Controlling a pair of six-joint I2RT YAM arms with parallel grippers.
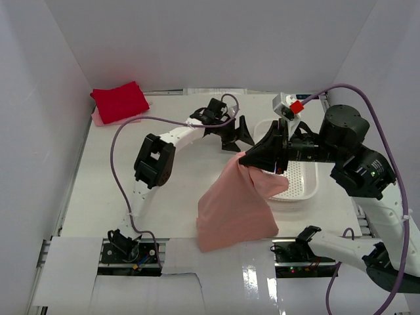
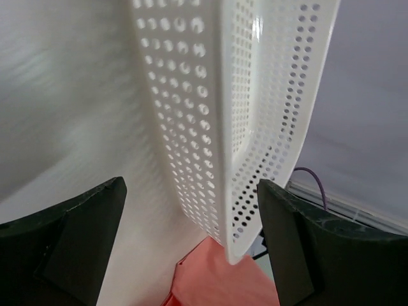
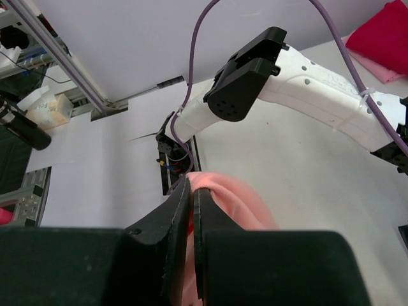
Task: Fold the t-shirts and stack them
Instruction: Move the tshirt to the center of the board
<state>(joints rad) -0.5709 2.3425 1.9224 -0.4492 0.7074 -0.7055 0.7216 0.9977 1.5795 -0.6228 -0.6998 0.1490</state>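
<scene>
The salmon-pink t-shirt (image 1: 235, 210) hangs in a long drape over the table's middle front. My right gripper (image 1: 248, 159) is shut on its top edge; in the right wrist view the jaws (image 3: 191, 186) pinch a fold of that cloth (image 3: 239, 203). My left gripper (image 1: 237, 134) hovers just behind it, open with nothing held; its fingers (image 2: 86, 233) frame the basket and a corner of the salmon shirt (image 2: 213, 280). A folded bright red t-shirt (image 1: 120, 102) lies on a pale pink one (image 1: 98, 119) at the far left corner, also seen as red cloth (image 3: 382, 35).
A white perforated basket (image 1: 298, 178) sits right of centre, partly behind the hanging shirt; its wall (image 2: 210, 127) fills the left wrist view. White walls enclose the table on three sides. Purple cables loop over both arms.
</scene>
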